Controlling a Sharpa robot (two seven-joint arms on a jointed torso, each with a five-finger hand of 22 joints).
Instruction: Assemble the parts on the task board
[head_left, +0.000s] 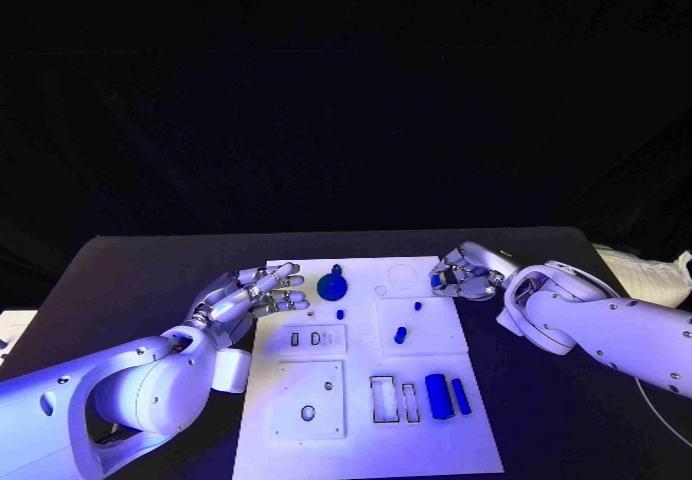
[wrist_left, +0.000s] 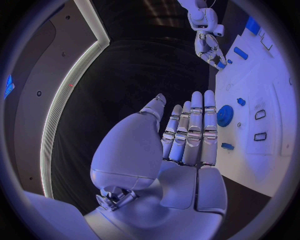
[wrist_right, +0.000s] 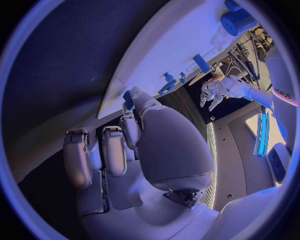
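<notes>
The white task board lies mid-table. On its far part stands a round blue part, with small blue parts scattered near it. A blue cylinder and a blue bar lie in the near right section. My left hand hovers at the board's left edge, fingers straight and apart, holding nothing, its fingertips close to the round part. My right hand is curled at the board's far right corner and pinches a small blue part at its fingertips.
Several empty slots and recessed plates mark the board's near left section. Something white sits at the table's right edge. Black table surrounds the board on all sides.
</notes>
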